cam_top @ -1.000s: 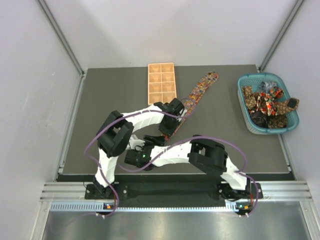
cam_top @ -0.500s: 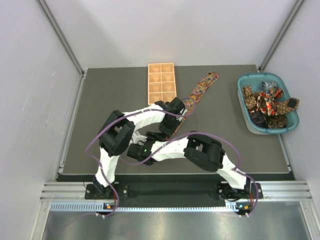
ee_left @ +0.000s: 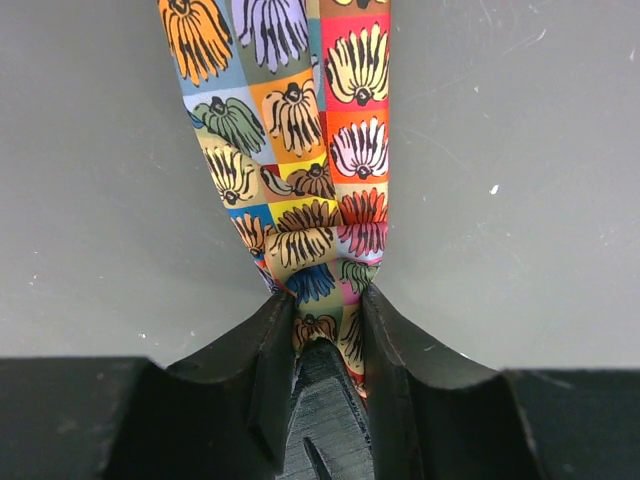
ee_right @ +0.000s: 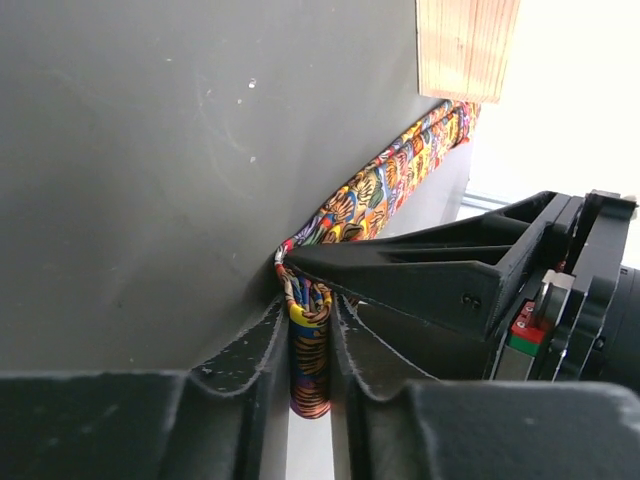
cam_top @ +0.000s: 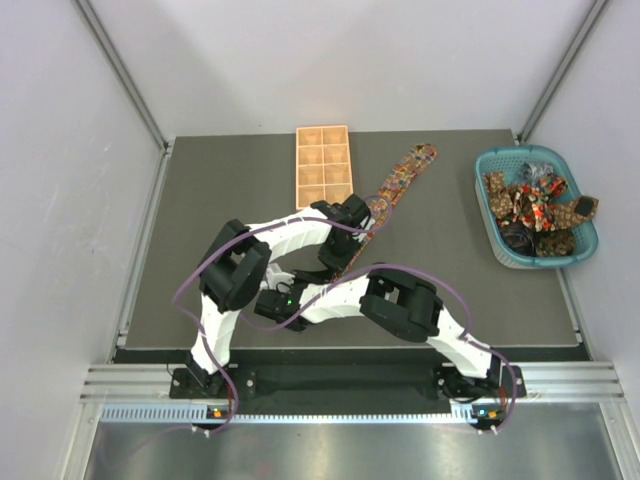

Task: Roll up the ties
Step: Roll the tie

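Where the tie lies: one tie (cam_top: 402,176) stretches flat on the dark surface (cam_top: 220,200), slanting from its pointed wide end beside the wooden tray (cam_top: 323,165) down toward the arm bases.
Long axis: it runs from the right hand (ee_right: 310,305), past the left hand (ee_left: 322,300), out to the wide end. The right hand is nearer the narrow end, so rolling would likely travel away from it.
Left hand: narrow, pinching the strip, with cloth gathered into folds between its fingers.
Right hand: narrow, clamped on a folded end standing on edge.
Fabric: thin and limp, with bright squares of fan shapes; probably slippery.
Elsewhere: spare ties (cam_top: 535,205) are heaped in a teal plastic basket (cam_top: 527,264), well apart.
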Robot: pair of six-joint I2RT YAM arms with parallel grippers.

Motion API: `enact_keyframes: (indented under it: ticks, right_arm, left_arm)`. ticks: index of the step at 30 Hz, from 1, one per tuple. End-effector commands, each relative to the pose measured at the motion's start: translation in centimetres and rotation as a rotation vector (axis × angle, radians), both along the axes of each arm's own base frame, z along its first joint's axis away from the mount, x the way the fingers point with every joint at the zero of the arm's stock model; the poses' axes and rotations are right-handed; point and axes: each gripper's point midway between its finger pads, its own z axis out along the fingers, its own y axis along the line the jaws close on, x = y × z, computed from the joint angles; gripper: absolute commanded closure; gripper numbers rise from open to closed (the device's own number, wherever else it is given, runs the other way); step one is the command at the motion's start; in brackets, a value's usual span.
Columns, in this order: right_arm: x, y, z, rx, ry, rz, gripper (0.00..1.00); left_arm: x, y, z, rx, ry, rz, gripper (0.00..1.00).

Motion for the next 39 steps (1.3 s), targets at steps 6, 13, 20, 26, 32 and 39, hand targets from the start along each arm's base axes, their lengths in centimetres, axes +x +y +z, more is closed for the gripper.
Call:
enact_keyframes:
  ticks: [6,13,20,26,32,39]
  right_arm:
    - [0.7,-0.4,-1.0,0.025,0.034,-0.036,0.99]
    - [0.2,0.4,-0.8,0.069,0.063,-0.021,1.00]
    - [0.1,0.6,-0.2,0.106,0.081,-0.013,1.00]
    - [0.1,1.3,0.6,0.156,0.106,0.011,1.00]
    - [-0.3,1.9,1.2,0.266,0.202,0.045,1.00]
    - [-0.9,3.5,2.4,0.490,0.395,0.103,1.00]
  left_arm:
    - [-4.5,2.3,-3.7,0.116,0.204,-0.006,0.56]
    - [-1.1,0.0,0.7,0.035,0.080,0.002,0.34]
    - [3.9,0.6,9.3,-0.207,-0.123,0.145,0.13]
    - [5.7,5.8,13.7,-0.512,-0.214,0.392,0.07]
    - [5.9,10.3,14.0,-0.651,-0.277,0.566,0.06]
    - [6.1,15.8,12.9,-0.762,-0.277,0.757,0.06]
